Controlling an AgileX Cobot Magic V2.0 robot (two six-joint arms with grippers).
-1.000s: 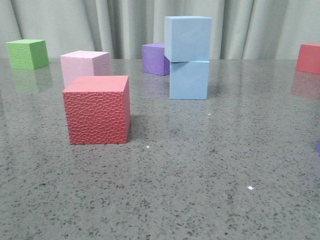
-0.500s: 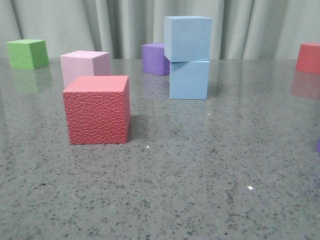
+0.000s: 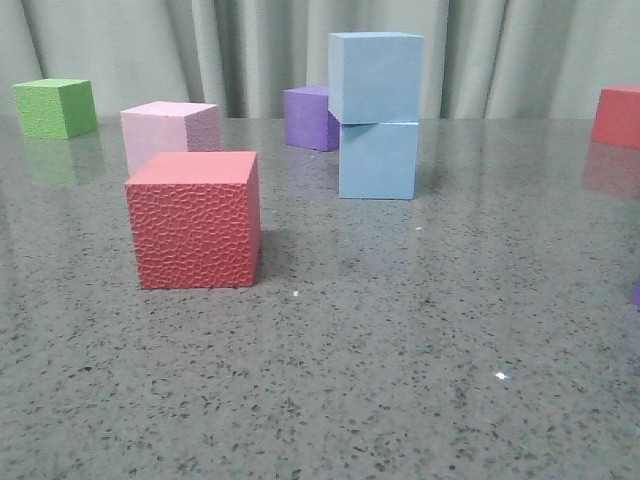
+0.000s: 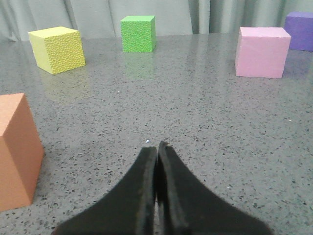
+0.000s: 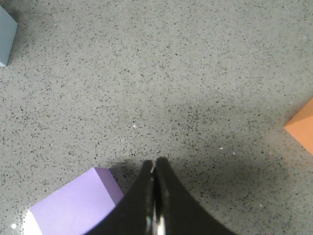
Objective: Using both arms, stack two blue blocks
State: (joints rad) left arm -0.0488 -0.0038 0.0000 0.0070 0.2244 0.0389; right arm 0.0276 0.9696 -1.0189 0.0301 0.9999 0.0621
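In the front view the two pale blue blocks stand stacked at the table's middle back: the upper block (image 3: 376, 77) rests on the lower block (image 3: 378, 160), slightly offset. Neither gripper shows in the front view. In the left wrist view my left gripper (image 4: 157, 145) is shut and empty over bare table. In the right wrist view my right gripper (image 5: 155, 160) is shut and empty, just beside a light purple cube (image 5: 73, 205). A grey-blue block corner (image 5: 5, 34) shows at that view's edge.
The front view holds a red pebble-textured cube (image 3: 197, 220), a pink cube (image 3: 170, 133), a green cube (image 3: 56, 107), a purple cube (image 3: 310, 117) and a red cube (image 3: 617, 115). The left wrist view shows yellow (image 4: 57, 49), green (image 4: 139, 33), pink (image 4: 260, 52) and orange (image 4: 14, 152) cubes.
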